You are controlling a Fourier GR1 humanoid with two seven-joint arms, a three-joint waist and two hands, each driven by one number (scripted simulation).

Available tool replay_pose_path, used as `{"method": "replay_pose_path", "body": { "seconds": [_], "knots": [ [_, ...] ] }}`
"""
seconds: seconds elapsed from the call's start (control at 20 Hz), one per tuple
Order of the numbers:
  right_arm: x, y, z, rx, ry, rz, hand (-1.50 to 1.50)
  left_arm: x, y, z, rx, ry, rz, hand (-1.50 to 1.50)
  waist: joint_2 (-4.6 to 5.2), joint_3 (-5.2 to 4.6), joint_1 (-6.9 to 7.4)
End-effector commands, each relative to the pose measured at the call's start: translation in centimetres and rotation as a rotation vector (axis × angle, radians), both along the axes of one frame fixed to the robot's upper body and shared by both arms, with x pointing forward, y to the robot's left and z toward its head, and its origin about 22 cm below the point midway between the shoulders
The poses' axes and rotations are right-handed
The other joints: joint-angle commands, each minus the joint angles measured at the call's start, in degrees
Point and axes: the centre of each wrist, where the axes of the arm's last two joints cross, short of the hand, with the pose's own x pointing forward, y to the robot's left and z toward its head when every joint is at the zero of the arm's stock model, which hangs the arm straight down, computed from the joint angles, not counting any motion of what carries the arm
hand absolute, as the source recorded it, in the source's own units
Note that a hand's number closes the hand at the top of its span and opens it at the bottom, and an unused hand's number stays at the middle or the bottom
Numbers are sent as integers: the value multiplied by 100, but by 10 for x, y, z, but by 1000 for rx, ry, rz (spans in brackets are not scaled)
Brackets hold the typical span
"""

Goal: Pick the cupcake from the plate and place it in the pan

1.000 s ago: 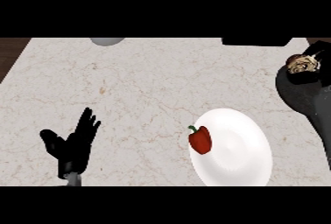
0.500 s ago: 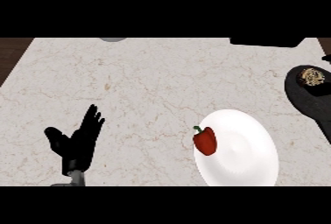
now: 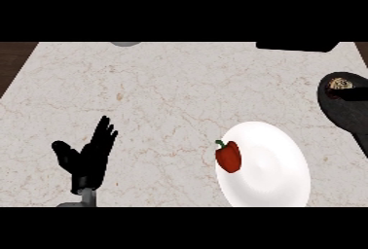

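Note:
The cupcake (image 3: pixel 340 84), pale brown on top, lies inside the black pan (image 3: pixel 346 114) at the right edge, near the pan's far left rim. In the lower middle right stands a white plate (image 3: pixel 277 177) carrying only a red bell pepper (image 3: pixel 229 156) near its left rim. My left hand (image 3: pixel 87 156) is open at the lower left, fingers straight and pointing up, well clear of the plate and holding nothing. I can make out only black fingers of my right hand at the right edge, over the pan beside the cupcake.
A grey round object (image 3: pixel 126 44) peeks in at the counter's far edge. A black block (image 3: pixel 297 45) sits at the far right. Dark floor shows past the counter's left edge (image 3: pixel 10 73).
The cupcake has moved a little lower in the view, and the black mass around it has shrunk toward the right edge. The left hand stays still and open.

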Motion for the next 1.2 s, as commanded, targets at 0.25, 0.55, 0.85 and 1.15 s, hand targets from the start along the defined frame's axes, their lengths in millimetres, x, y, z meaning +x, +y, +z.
{"method": "replay_pose_path", "body": {
  "seconds": [0.25, 0.55, 0.85, 1.15],
  "knots": [
    [-13, -36, 21, 461, -263, 95, -150, -8, 6, -2, 7, 22, 38, 0, -51, -16, -118],
    [-52, -76, 10, 640, -311, 212, -150, -6, 7, -9, -5, 44, 25, 0, -72, -37, -249],
    [-93, -94, -26, 749, -302, 366, -150, -18, 36, -12, 15, 32, 63, 0, -138, -50, -303],
    [-105, -108, -17, 702, -260, 390, -150, -22, 18, -11, -4, 51, 59, 0, -158, -56, -300]
  ]
}}
